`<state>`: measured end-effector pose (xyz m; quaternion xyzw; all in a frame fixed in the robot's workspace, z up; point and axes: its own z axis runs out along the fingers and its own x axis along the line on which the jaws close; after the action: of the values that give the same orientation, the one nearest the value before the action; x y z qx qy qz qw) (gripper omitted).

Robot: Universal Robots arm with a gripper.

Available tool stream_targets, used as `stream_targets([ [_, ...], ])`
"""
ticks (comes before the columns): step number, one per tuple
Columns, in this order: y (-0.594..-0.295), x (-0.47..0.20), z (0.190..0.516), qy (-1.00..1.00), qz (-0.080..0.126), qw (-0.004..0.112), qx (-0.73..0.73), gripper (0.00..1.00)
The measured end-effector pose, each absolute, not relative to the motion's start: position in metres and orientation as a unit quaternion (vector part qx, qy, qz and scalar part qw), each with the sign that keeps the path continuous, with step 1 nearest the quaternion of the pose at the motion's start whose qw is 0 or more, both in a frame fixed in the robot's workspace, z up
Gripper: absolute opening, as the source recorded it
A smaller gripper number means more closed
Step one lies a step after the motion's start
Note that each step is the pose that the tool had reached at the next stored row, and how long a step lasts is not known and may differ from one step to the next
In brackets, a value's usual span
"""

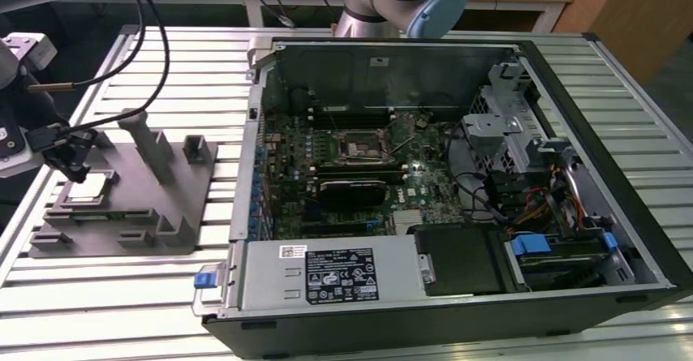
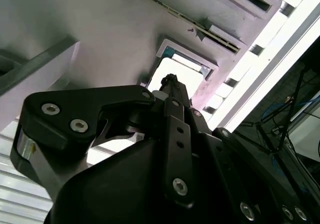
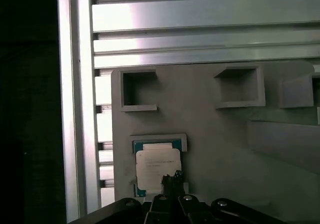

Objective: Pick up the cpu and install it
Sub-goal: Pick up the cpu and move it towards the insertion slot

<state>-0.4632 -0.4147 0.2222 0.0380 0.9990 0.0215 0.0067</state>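
The cpu (image 1: pixel 91 187) is a small silvery square chip lying flat in a recess of the grey plastic fixture (image 1: pixel 162 207), at the exterior view's left. My gripper (image 1: pixel 71 163) hangs just over the cpu's edge, fingers drawn together into one narrow tip with nothing between them. In the first wrist view the tip (image 3: pixel 172 180) overlaps the cpu (image 3: pixel 158 165). In the second wrist view the tip (image 2: pixel 170 79) stands in front of the pale cpu (image 2: pixel 186 73). I cannot tell whether it touches the chip. The motherboard's socket frame (image 1: pixel 359 143) sits inside the open computer case (image 1: pixel 455 296).
The fixture carries an upright post (image 1: pixel 146 138) and small square pockets (image 3: pixel 139 89) near the cpu. Both fixture and case rest on a slatted aluminium table (image 1: pixel 109 296). Black cables (image 1: pixel 152 53) hang over the table's far left. A second arm's base (image 1: pixel 401 0) stands behind the case.
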Motion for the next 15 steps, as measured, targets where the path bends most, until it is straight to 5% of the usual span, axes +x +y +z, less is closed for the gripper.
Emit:
stream_targets([
  [15,-0.414,-0.469,0.199,0.999,0.021,0.007,0.038,0.11],
])
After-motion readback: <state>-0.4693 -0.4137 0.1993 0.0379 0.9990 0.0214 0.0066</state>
